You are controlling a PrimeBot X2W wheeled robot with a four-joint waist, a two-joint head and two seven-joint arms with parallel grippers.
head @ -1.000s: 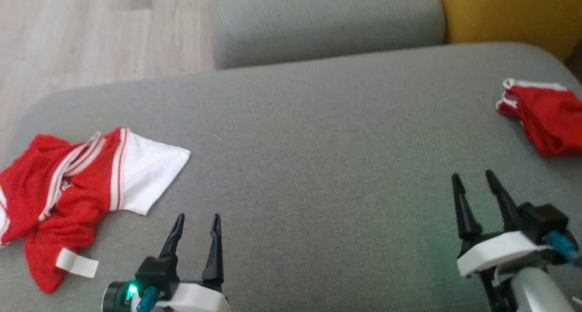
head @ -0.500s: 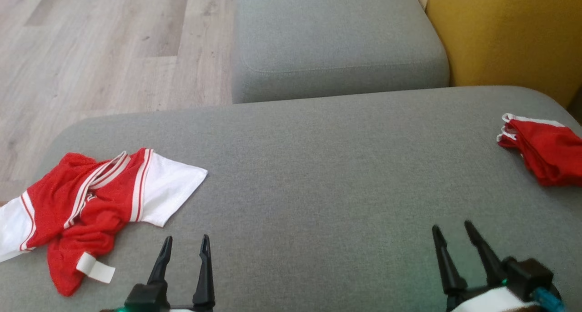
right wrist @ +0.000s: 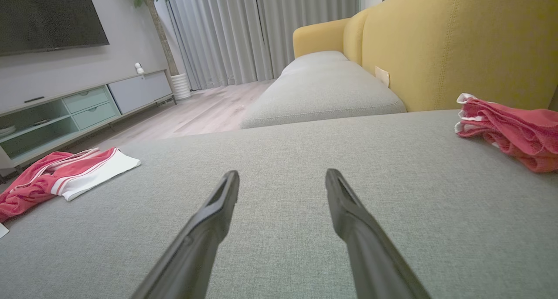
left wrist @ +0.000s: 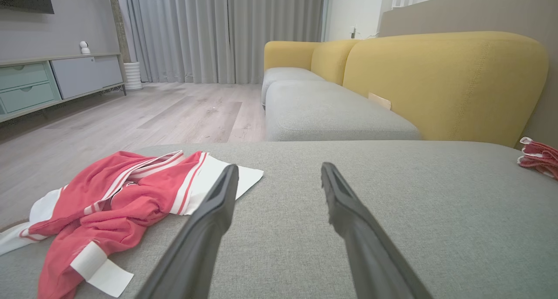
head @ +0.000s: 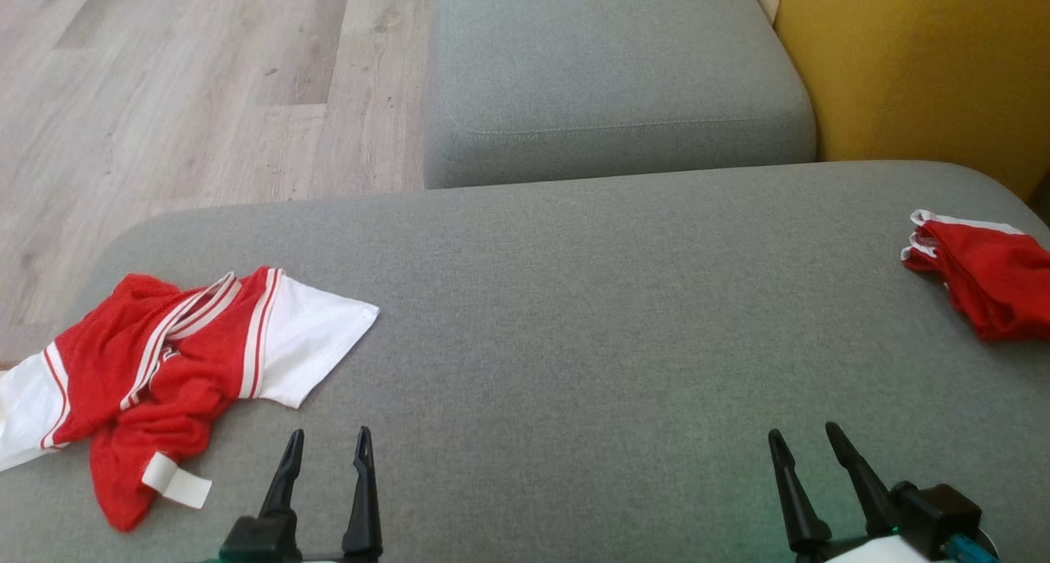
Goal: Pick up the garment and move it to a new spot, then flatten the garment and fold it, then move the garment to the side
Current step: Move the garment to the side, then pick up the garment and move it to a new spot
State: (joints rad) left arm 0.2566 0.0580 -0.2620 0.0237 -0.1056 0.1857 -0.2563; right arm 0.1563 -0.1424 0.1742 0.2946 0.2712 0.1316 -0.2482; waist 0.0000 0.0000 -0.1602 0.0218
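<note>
garment (head: 164,358): lying crumpled at the left end of the grey cushion (head: 574,300), one white sleeve spreading toward the middle
left gripper (head: 329,433): hanging just beside that sleeve, fingers spread wide, holding nothing
right gripper (head: 802,430): hanging over bare cushion, also gaping wide, nothing in it
folded red piece (head: 980,280): sitting at the right edge, well apart from both

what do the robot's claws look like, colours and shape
The left claw and right claw match: each has two long, slim black fingers tapering to pointed tips, on a blocky black base. Behind the right one sit a white collar and a teal connector.
</note>
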